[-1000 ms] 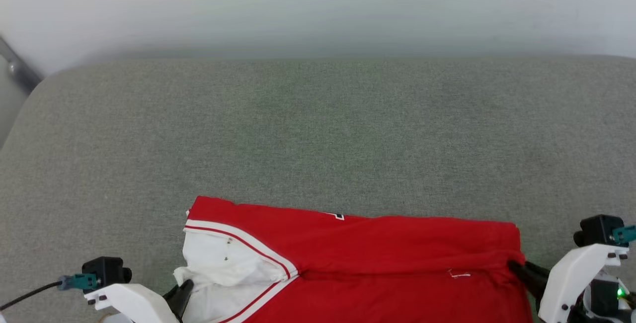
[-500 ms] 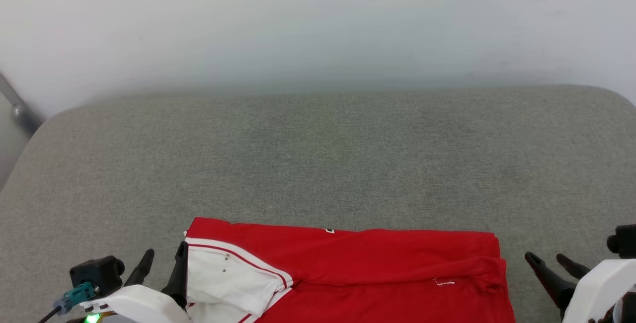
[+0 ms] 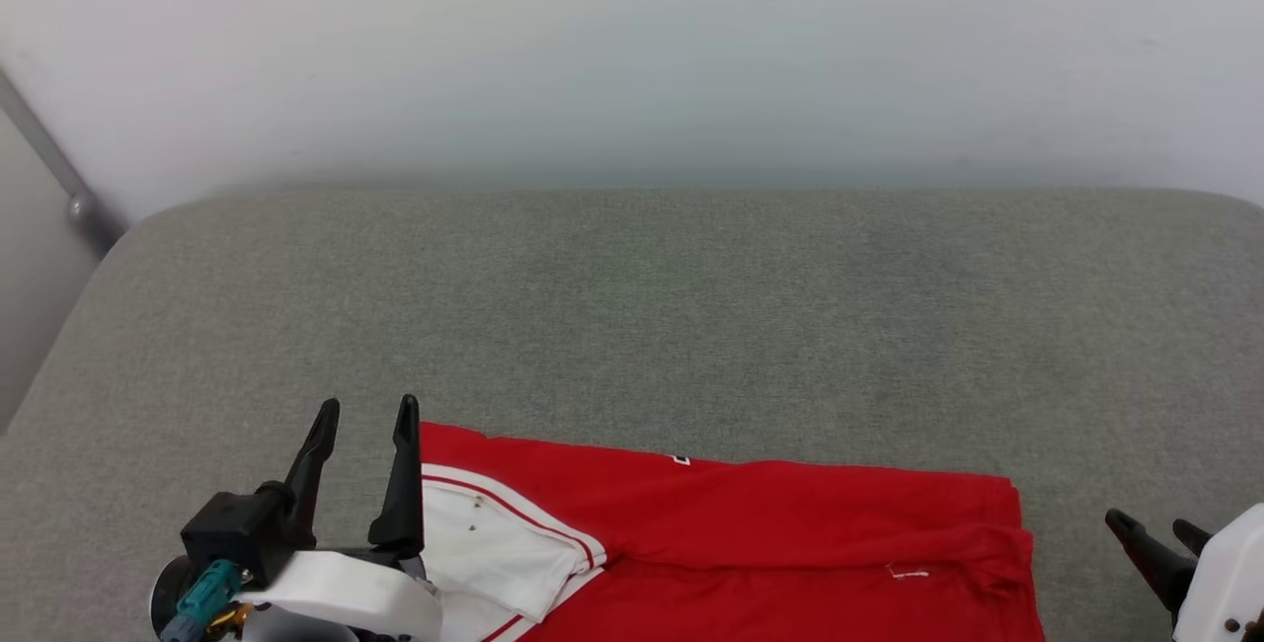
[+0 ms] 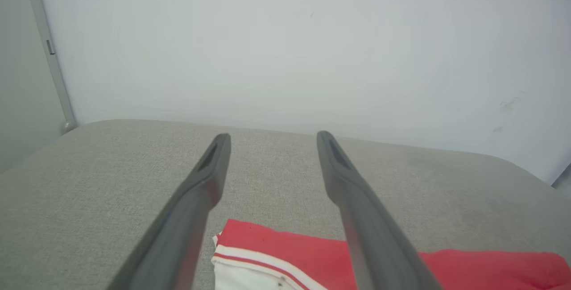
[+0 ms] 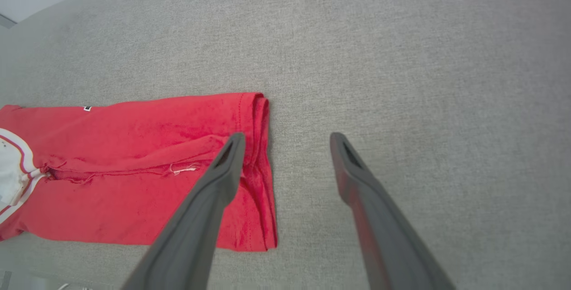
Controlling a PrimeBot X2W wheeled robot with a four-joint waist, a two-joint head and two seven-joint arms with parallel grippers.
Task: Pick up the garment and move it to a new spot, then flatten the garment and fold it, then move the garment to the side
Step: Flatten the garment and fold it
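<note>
The garment (image 3: 750, 543), a red jersey folded into a long band with a white red-striped panel at its left end, lies flat on the grey cushion at the bottom of the head view. My left gripper (image 3: 365, 413) stands open just beside its left end, raised, nothing between the fingers; in the left wrist view the garment (image 4: 276, 250) sits below the spread fingers (image 4: 209, 178). My right gripper (image 3: 1150, 528) is open to the right of the garment's right end. In the right wrist view the garment (image 5: 134, 165) lies left, under one of the open fingers (image 5: 223, 174).
The grey fabric surface (image 3: 632, 306) stretches wide beyond the garment up to a pale wall (image 3: 632, 49). A grey metal pole (image 3: 59, 178) runs along the left corner. The cushion's rounded edges show at far left and far right.
Both grippers have let go of the garment's ends and opened wide. The left gripper has risen beside the left end; the right has drawn off to the right. The head camera has shifted.
</note>
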